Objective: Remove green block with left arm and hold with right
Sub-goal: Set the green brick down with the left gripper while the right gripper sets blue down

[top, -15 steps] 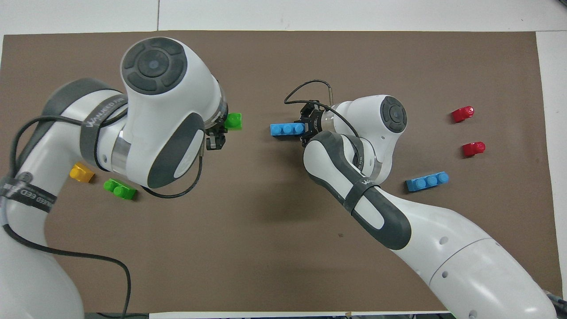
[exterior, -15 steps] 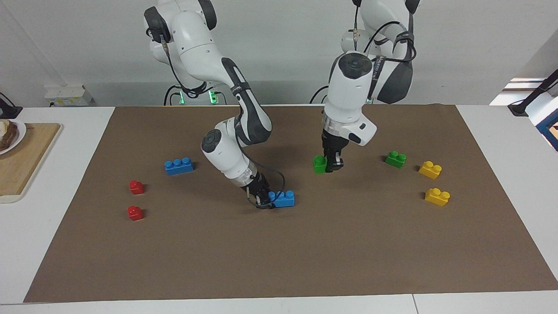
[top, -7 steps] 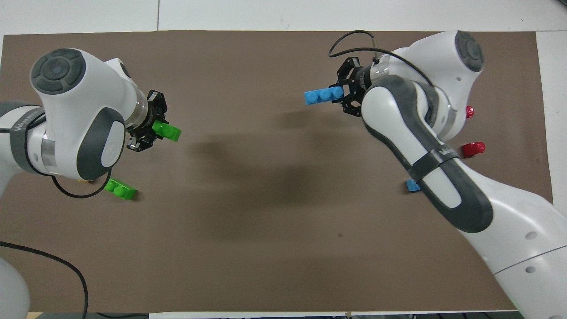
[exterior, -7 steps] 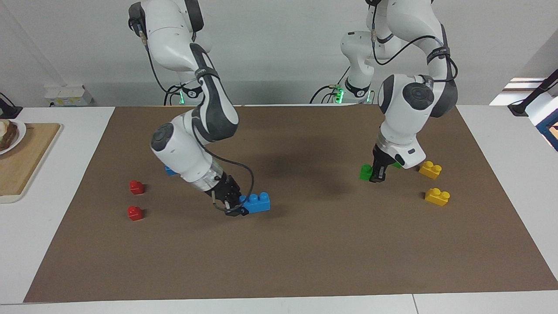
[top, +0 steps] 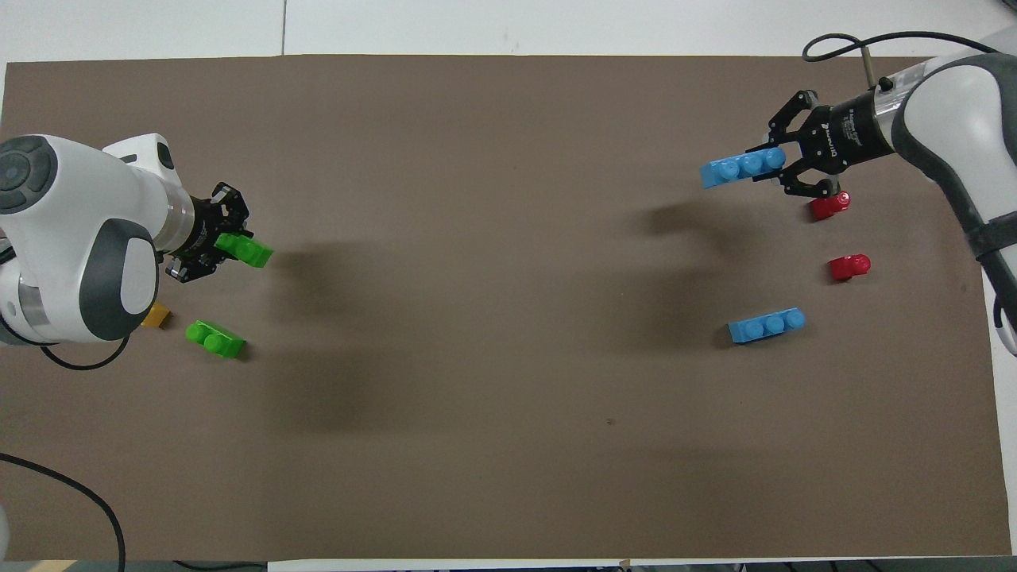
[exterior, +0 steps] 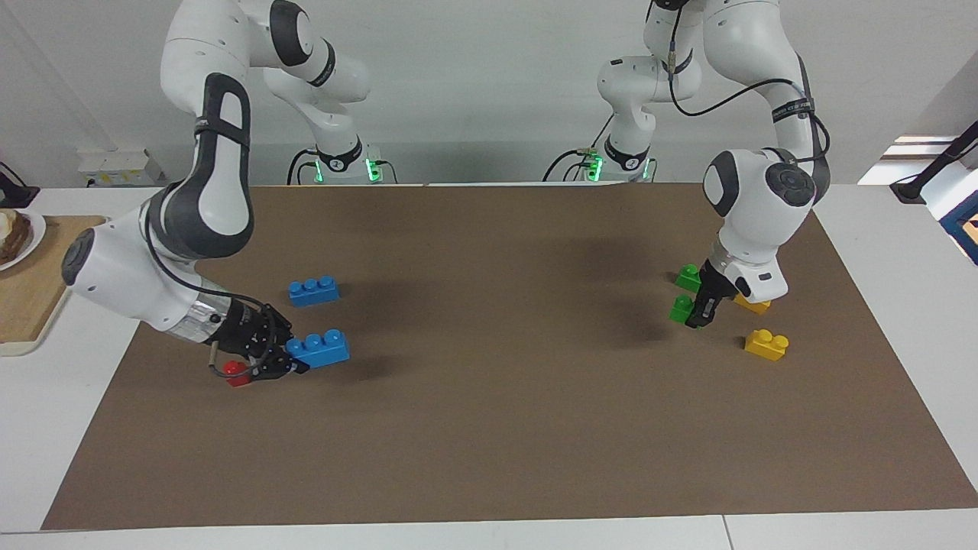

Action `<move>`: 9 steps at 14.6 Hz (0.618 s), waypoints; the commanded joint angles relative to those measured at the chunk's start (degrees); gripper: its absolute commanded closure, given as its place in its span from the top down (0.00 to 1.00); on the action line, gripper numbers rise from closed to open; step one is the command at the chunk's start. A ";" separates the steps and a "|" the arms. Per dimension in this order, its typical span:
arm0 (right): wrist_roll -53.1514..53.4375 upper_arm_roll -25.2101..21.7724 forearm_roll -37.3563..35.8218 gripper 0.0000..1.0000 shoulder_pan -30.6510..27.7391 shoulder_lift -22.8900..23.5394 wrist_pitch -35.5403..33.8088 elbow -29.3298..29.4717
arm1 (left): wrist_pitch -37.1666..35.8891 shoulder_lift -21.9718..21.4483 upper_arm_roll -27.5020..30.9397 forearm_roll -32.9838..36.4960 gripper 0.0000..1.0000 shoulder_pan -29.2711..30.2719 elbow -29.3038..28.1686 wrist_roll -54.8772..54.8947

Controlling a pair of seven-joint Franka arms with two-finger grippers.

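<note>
A robotics lab is suggested: 2 arms (exterior: pixel 206 160) are mounted at a white table (exterior: pixel 879 252) covered by a brown mat (exterior: pixel 489 428), with toy bricks (exterior: pixel 313 291) scattered.

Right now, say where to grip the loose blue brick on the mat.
Grip the loose blue brick across its long side walls, at the middle stud, coming down from above: it lies flat on the mat, studs up, nothing touching it.

From above I see my left gripper (top: pixel 226 248) clamped on a small bright green plastic brick (top: pixel 245 250) over the brown mat (top: pixel 493 318). My right gripper (top: pixel 783 165) grips a blue three-stud plastic brick (top: pixel 743 168) at the right arm's end, just beside a red piece (top: pixel 829 206).
</note>
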 commanded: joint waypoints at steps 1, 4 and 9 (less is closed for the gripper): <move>-0.79 1.12 1.92 0.00 -3.73 -0.57 0.12 -4.30 | 3.27 1.03 -0.40 -1.09 0.00 2.02 -1.68 5.10; 0.08 0.94 1.83 0.00 -3.75 0.13 1.26 -5.90 | 6.08 3.50 -0.31 -1.09 0.00 3.16 -1.68 6.34; 7.20 0.85 0.51 0.00 -3.57 1.45 8.28 -9.93 | 9.25 6.14 -0.22 -1.09 0.00 3.34 -1.68 6.34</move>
